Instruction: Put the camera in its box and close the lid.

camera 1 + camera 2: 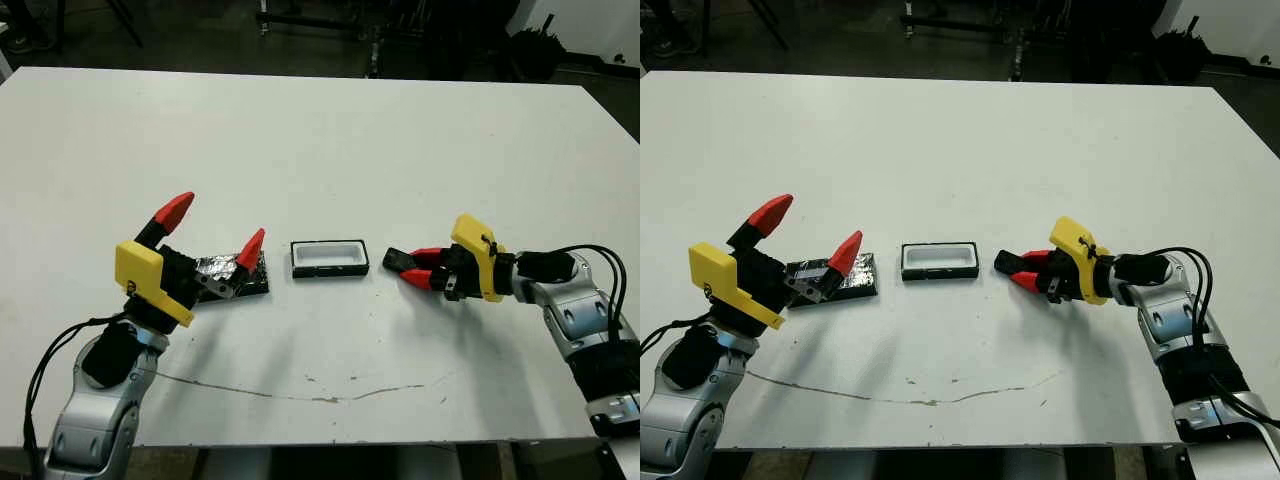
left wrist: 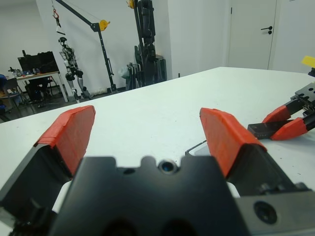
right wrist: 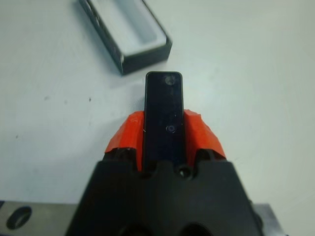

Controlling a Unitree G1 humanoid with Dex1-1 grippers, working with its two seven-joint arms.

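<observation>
The box [image 1: 329, 258] lies open at the table's middle, black-rimmed with a white lining, nothing in it. Just right of it my right gripper [image 1: 408, 264] is shut on the camera [image 3: 164, 112], a slim black bar that sticks out past the red fingertips toward the box [image 3: 129, 35]. The lid [image 1: 232, 273], a flat black panel with silvery reflections, lies left of the box. My left gripper [image 1: 213, 226] hovers over the lid, wide open with nothing between its fingers, one red fingertip [image 1: 250, 243] above the lid's right part.
The white table [image 1: 320, 140] stretches far behind the box. A thin dark crack line [image 1: 300, 395] runs along its near part. Beyond the far edge stand dark stands and equipment.
</observation>
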